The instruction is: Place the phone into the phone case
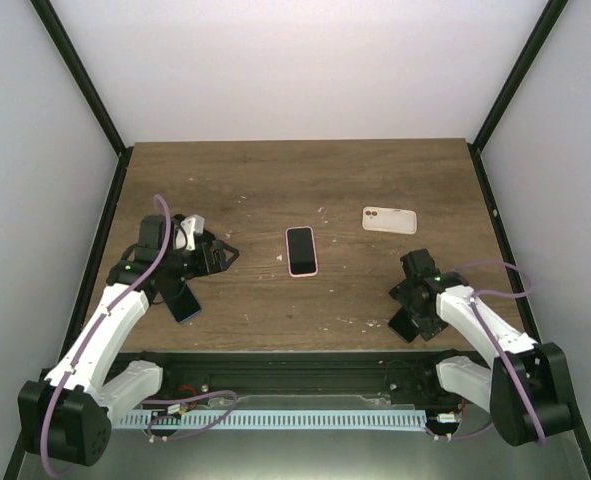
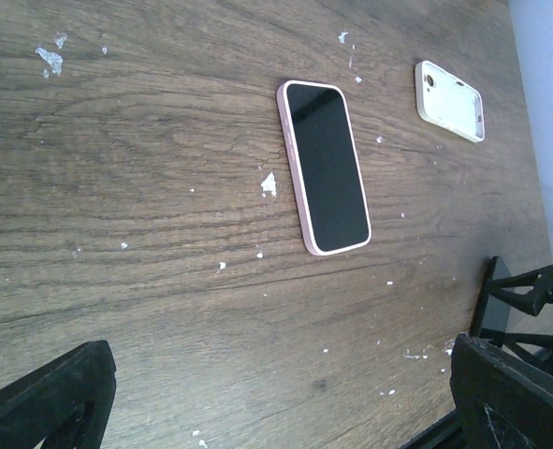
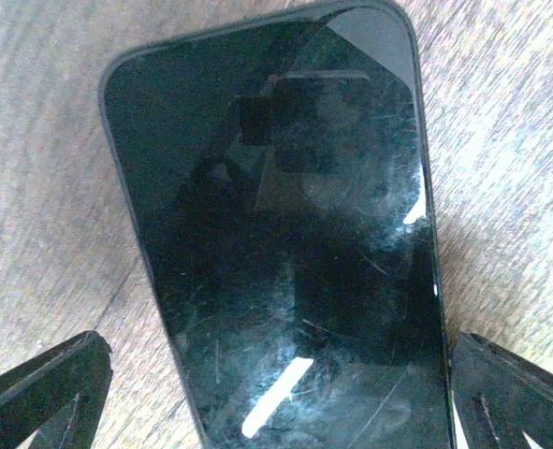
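Dark brown wood-grain table seen from above, with both wrist views. At the left, the left gripper points right across the table, its two black fingers spread wide apart and holding nothing. Only bare wood lies between them in the wrist view. Just near of it, partly under the left arm, lies a flat blue-rimmed phone with a black screen. In the middle of the table lies a pink-rimmed phone with a black screen. It is flat, screen up, with its long axis running near to far, and well apart from both grippers. Further right and slightly farther back lies the cream-white rectangular phone case, flat with its long axis left to right and clear of the phone. At the right near side, the right gripper hangs with its fingers fully spread, one on either side of a dark-framed black phone with a scratched screen. This phone lies flat on the wood beneath the gripper, and whether the fingers touch it cannot be told
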Controlling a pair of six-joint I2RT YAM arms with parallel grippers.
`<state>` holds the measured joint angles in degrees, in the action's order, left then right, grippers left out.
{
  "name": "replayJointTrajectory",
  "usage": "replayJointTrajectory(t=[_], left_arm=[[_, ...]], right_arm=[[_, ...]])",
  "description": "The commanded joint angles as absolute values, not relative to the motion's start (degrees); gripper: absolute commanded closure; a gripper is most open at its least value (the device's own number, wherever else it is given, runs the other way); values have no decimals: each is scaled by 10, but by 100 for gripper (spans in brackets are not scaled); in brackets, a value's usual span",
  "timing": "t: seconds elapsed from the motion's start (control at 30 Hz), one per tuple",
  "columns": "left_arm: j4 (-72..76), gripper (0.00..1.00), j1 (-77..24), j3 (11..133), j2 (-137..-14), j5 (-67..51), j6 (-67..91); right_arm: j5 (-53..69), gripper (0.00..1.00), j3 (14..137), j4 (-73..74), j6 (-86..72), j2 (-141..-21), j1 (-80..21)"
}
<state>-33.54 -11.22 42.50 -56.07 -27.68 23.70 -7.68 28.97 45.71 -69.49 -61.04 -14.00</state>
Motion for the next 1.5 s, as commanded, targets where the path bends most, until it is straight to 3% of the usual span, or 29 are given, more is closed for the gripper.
replayJointTrajectory(t=[0.0, 0.73, 1.17, 1.47], left_arm=[[-330, 2, -110, 420, -552, -276, 227], [-333, 2, -109, 423, -581, -268, 232], [-325, 2, -110, 417, -585, -248, 274], [-282, 13, -104, 382, -592, -37, 455]], right_arm=[[-73, 0, 281, 430, -711, -629, -134], [64, 10, 273, 227, -777, -675, -134], [115, 10, 294, 97, -687, -743, -134], [177, 9, 310, 125, -521, -677, -134]])
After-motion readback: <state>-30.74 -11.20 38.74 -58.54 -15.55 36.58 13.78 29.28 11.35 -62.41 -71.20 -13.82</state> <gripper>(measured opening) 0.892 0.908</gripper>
